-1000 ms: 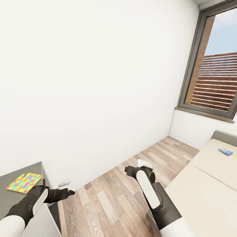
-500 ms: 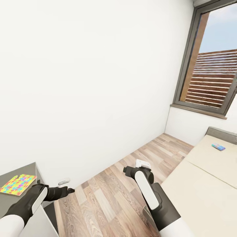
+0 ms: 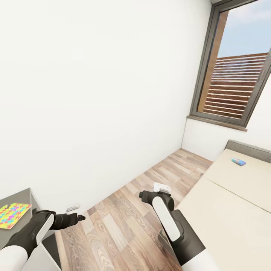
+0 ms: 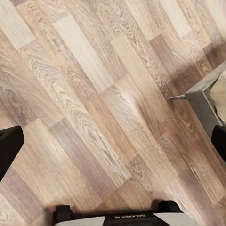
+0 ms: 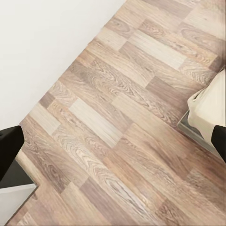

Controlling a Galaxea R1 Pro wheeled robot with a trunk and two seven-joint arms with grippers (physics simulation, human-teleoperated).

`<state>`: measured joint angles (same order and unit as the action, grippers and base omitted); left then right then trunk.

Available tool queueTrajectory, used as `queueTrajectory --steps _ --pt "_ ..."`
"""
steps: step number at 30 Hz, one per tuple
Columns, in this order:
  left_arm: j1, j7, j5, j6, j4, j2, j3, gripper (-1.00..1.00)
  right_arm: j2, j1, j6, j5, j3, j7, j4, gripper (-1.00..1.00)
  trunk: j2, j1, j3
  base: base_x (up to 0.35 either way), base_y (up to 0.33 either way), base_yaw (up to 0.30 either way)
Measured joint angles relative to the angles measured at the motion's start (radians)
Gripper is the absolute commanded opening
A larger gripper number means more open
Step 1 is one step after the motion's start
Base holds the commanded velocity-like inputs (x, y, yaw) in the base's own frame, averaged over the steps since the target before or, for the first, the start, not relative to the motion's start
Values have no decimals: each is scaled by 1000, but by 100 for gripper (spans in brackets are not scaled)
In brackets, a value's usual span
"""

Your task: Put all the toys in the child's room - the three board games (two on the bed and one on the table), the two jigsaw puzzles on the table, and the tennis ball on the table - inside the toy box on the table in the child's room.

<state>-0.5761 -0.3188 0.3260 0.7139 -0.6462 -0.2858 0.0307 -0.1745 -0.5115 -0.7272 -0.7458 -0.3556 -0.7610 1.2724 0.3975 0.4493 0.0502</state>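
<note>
Cream bed (image 3: 229,210) lay at the robot's right, a small blue board game (image 3: 238,162) near its far end.
Both pincers (image 3: 79,217) (image 3: 142,194) stood wide and empty; best roll closer before reaching.

A dark-framed window (image 3: 233,64) (slatted timber screen (image 3: 235,86) outside) overlooks wood-plank floor (image 3: 124,222); a white wall (image 3: 94,94) stretches left of the window.

Black arms (image 3: 41,226) with white panels and white upper sleeves; black pincer fingers (image 4: 8,149); "GALAXEA" lettering.
</note>
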Motion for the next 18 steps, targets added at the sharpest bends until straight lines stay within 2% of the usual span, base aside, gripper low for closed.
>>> queueTrajectory --steps 4,14,18 --pt "0 0 0 0 0 0 0 100 0 0 3 0 -12 0 2 100 0 0 3 58 0 -43" --pt "0 0 1 -4 -2 0 0 100 0 0 6 0 -33 1 7 100 0 0 5 170 0 -8" --pt "0 0 0 -3 -2 0 0 100 0 1 6 0 -34 1 7 100 0 0 5 37 0 -148"
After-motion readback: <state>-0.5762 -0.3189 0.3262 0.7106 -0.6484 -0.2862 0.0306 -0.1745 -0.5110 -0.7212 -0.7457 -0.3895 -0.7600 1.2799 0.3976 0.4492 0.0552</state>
